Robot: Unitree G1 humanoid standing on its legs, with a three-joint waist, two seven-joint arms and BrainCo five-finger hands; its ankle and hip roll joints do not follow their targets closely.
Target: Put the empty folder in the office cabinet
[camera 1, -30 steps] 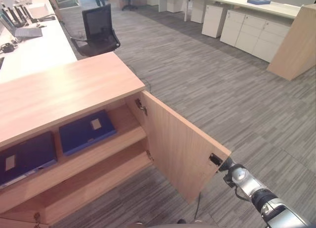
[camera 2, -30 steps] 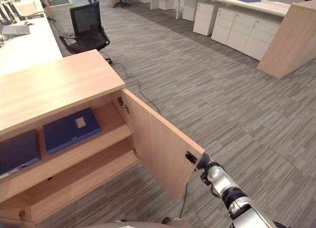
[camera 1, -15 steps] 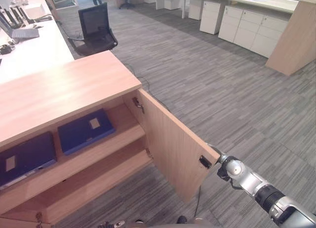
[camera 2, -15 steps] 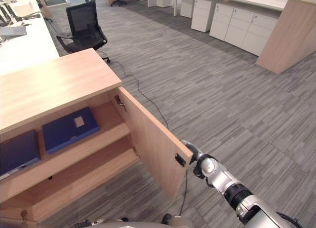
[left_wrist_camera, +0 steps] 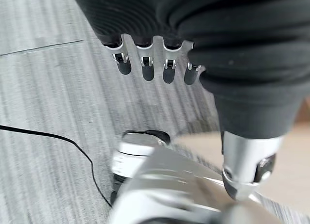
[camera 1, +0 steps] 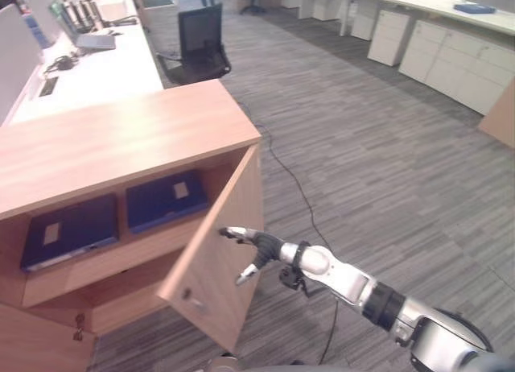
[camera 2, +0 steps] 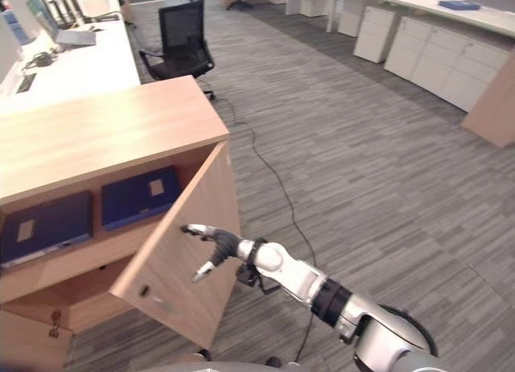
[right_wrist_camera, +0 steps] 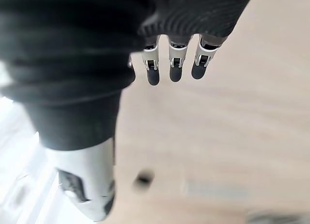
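Left eye view — half-open door (camera 1: 213, 259) before folders (camera 1: 165, 200)

Two folders (camera 1: 165, 200) lie side by side inside the cabinet (camera 1: 121, 138).

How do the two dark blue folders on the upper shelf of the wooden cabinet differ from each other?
The left dark blue folder lies fully in view, while the right dark blue folder is also in full view, just clear of the wooden cabinet door. The left folder looks wider and lies nearer the front of the shelf; the right one lies farther back. Both lie flat with a pale label on top.
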